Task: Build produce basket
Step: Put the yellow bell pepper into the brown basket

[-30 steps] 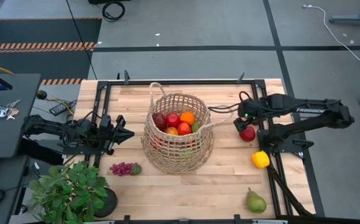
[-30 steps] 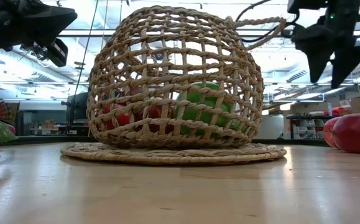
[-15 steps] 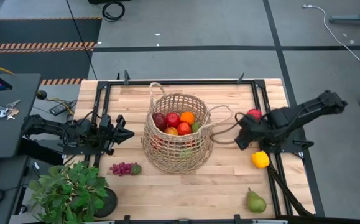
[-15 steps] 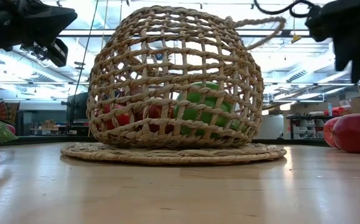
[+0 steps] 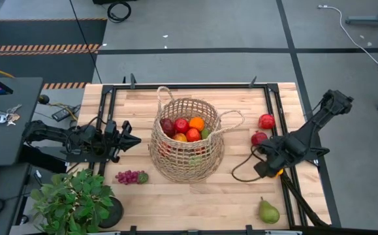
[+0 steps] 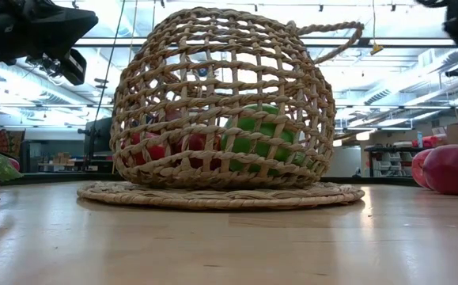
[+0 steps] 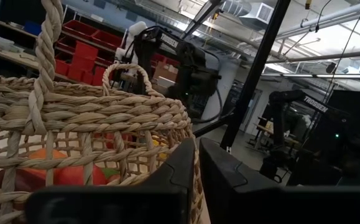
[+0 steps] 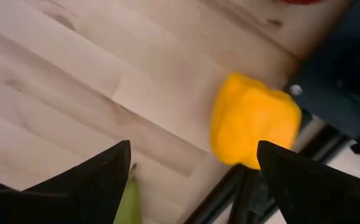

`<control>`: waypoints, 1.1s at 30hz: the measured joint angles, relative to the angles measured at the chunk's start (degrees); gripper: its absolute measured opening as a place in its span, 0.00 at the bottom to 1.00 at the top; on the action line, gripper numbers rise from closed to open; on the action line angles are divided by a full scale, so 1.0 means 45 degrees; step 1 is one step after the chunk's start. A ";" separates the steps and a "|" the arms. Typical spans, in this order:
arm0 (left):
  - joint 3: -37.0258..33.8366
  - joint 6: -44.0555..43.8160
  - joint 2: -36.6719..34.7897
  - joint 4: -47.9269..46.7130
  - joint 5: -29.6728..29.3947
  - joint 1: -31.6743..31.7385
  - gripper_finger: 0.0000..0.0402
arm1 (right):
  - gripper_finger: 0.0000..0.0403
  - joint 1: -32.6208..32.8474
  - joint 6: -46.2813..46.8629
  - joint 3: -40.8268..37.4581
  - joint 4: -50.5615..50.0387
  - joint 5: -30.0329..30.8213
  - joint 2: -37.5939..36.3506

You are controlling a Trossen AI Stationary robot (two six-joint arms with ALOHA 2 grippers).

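Right wrist view shows the right claw spread above the yellow pepper, which lies at the worktop's right edge, well apart from the basket; an off-centre pinch could roll it off. The left claw waits pressed together.

"TROSSEN" on a background robot arm

The dark right arm reaches in from the counter's right edge, elbow raised outward, its right gripper pointing down with fingers spread apart. The dark left arm is held up at the left side, left gripper closed, fingers together.
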 joint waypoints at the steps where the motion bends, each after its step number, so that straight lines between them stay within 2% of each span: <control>1: 0.0000 0.0000 0.0000 0.0000 -0.0001 0.0001 0.08 | 0.88 0.0285 0.0406 0.0000 -0.0134 0.0077 -0.0069; 9: 0.0000 -0.0003 -0.0003 0.0000 0.0000 -0.0001 0.07 | 0.91 0.1466 0.2047 0.0000 -0.2112 0.0130 -0.0244; 15: 0.0000 -0.0002 -0.0001 0.0004 -0.0001 -0.0002 0.08 | 0.98 0.1480 0.2615 -0.1158 -0.0861 0.0087 -0.0650; 19: 0.0000 0.0000 0.0001 0.0001 -0.0004 -0.0004 0.09 | 0.99 0.1479 0.3026 -0.1946 -0.0534 -0.0229 -0.0928; 27: 0.0000 0.0000 -0.0003 0.0000 -0.0001 0.0000 0.07 | 0.99 0.1470 0.3247 -0.1977 -0.0465 -0.0214 -0.0958; 33: 0.0000 -0.0004 0.0001 0.0000 -0.0004 -0.0003 0.09 | 0.99 0.1470 0.4501 -0.2111 -0.0120 -0.0240 -0.0716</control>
